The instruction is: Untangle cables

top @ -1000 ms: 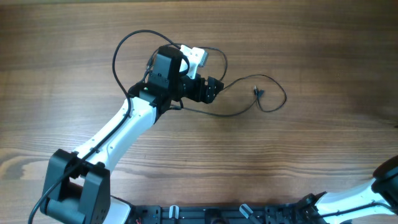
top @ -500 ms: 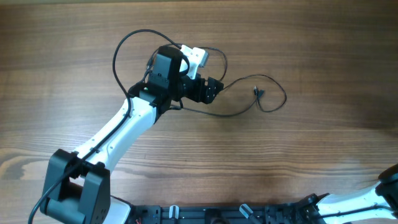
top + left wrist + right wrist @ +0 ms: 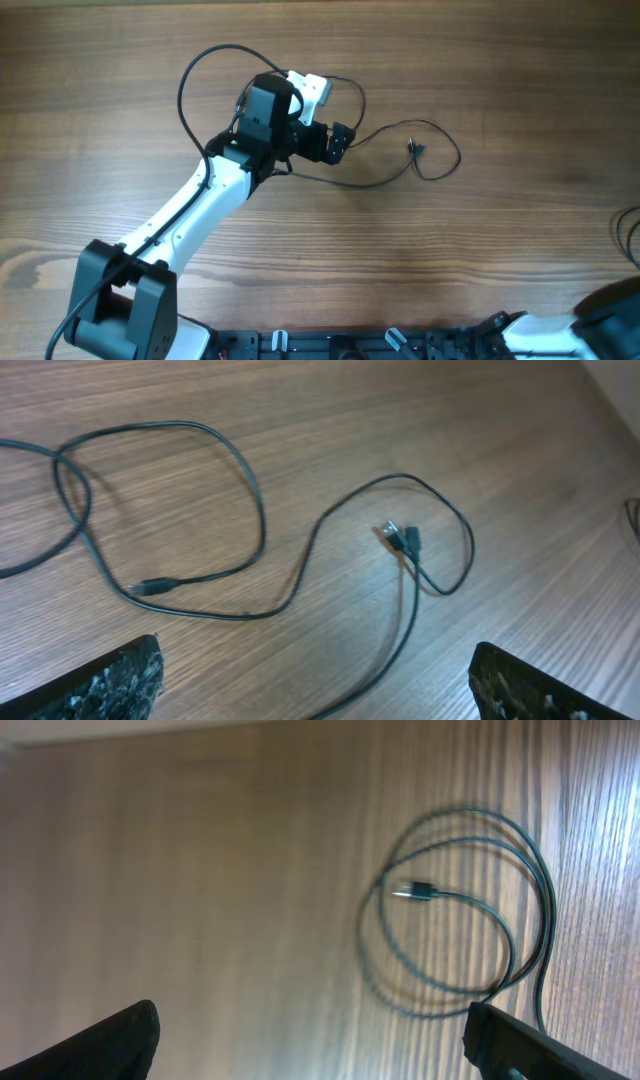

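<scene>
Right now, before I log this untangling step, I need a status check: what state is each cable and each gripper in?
left gripper: open, holding nothing, above the loose cables.
right gripper: open, holding nothing.
loose cables: slack on the table, looped and crossing over themselves, plug ends free, not gripped.
coiled cable: lying flat in a round coil, plug end inside the ring, untouched.

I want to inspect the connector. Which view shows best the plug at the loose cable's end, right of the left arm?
The left wrist view: the plug appears close and sharp. The overhead view shows the plug only as a tiny dark mark. The right wrist view shows instead another, coiled cable, blurred.
</scene>
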You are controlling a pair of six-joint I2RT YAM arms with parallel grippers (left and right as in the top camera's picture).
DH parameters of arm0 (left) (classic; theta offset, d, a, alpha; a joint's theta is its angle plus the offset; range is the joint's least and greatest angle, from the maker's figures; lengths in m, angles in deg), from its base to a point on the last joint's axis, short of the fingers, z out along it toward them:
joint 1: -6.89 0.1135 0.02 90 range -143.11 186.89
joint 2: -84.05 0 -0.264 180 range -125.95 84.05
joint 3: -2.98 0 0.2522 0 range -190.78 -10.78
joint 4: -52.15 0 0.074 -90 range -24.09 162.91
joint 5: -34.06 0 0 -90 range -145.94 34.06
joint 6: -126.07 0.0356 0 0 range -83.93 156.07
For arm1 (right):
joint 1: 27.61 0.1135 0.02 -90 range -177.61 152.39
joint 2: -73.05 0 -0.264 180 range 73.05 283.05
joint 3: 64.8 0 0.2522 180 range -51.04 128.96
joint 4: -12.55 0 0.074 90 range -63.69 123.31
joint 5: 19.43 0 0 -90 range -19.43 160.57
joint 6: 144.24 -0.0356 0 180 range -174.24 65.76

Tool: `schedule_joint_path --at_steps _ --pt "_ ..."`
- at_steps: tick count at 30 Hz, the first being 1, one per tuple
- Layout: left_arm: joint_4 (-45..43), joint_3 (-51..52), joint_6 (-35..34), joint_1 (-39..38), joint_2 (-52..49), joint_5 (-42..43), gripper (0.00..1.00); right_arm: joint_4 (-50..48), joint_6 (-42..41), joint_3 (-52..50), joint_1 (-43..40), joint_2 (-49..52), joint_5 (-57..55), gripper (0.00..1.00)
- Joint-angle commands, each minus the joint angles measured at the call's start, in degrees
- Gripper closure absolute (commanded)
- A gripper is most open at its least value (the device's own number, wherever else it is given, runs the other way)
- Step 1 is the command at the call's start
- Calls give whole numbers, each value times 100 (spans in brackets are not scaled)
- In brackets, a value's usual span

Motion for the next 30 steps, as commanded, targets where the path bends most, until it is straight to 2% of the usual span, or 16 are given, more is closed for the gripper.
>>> schedule_joint_path --at_steps 1,3,6,8,10,12,16,21,27,30 --pt "-11 17 -201 295 162 -201 0 107 485 55 485 -719 72 0" --pt "142 17 -212 479 511 -380 0 109 942 55 1093 -1141 72 0" --pt "597 17 -214 640 1316 -1674 0 234 1488 2 2312 -1392 122 0" --pt "986 17 -214 643 1668 -2214 0 232 1836 -173 3235 -1379 138 0" --pt "1405 20 -498 643 1891 -2876 0 0 2041 -461 4151 -1379 116 0" --pt "1659 20 -516 647 1928 -3053 0 -205 2050 -688 4909 -1342 118 0" --pt "1779 28 -1335 839 1923 -3519 0 -299 2677 -861 5956 -968 516 0" --pt "2017 28 -1412 1281 1917 -3101 0 -391 3560 -861 6391 -59 636 0" --pt "2028 28 -1333 1281 1805 -2439 0 -1231 4666 -861 6384 1156 944 0" --pt "2024 28 -903 1281 1792 -2028 0 -1596 4896 -861 6360 1488 999 0"
